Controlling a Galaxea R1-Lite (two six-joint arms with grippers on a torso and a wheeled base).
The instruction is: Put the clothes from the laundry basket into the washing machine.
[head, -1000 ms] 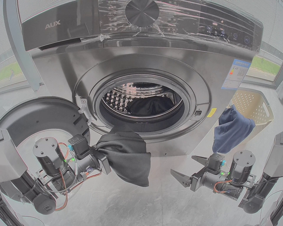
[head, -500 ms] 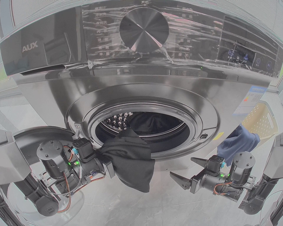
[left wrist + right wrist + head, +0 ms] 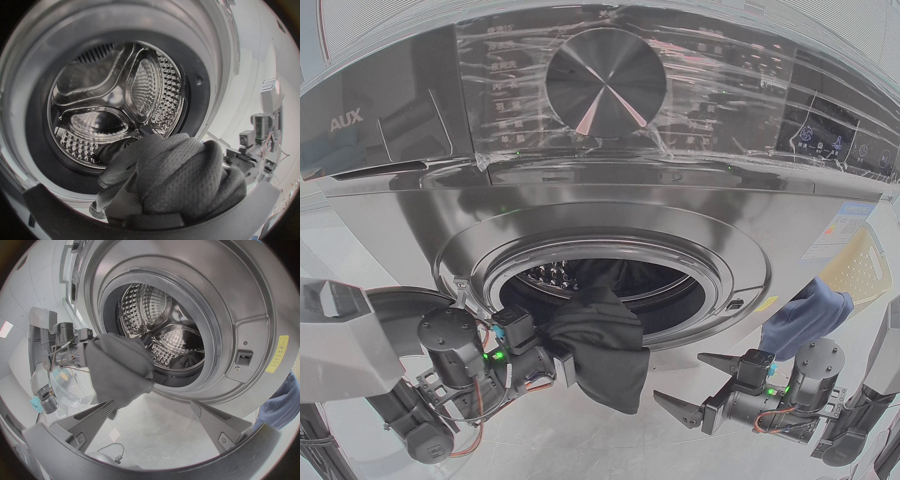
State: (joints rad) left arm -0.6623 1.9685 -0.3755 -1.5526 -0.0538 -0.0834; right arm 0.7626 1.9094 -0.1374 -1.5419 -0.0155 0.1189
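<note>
My left gripper [image 3: 570,370], low and left of centre in the head view, is clamped on a bunched dark garment [image 3: 606,350]. My fingertips are buried in the cloth. It hangs in a heavy fold just in front of the lower lip of the washing machine [image 3: 600,206] opening. My right gripper [image 3: 678,378], at the lower right of the frame, is spread wide and holds nothing.

As I judge it, the step in hand is carrying this garment through the port and letting go inside. To do it well, I should lift until the hanging tail clears the dark door seal [image 3: 36,131]. Then I should push my wrist well past the rim before I open, and release deep enough that no cloth drapes back over the lip, where the door would trap it. The tail hangs lower than my fingers, so I expect it to be the part most likely to snag or trail outside. The open door [image 3: 394,299] sits at the left of the frame just behind my arm, and I would keep my elbow away from it.

The drum [image 3: 103,93] holds one dark piece [image 3: 187,360] lying low in it, and the rest of what I see is bare perforated steel. The laundry basket [image 3: 865,265], pale and perforated, stands at the right edge of the frame beside the machine. A blue garment [image 3: 806,315] hangs out over its near rim. I cannot tell what else lies inside it.
</note>
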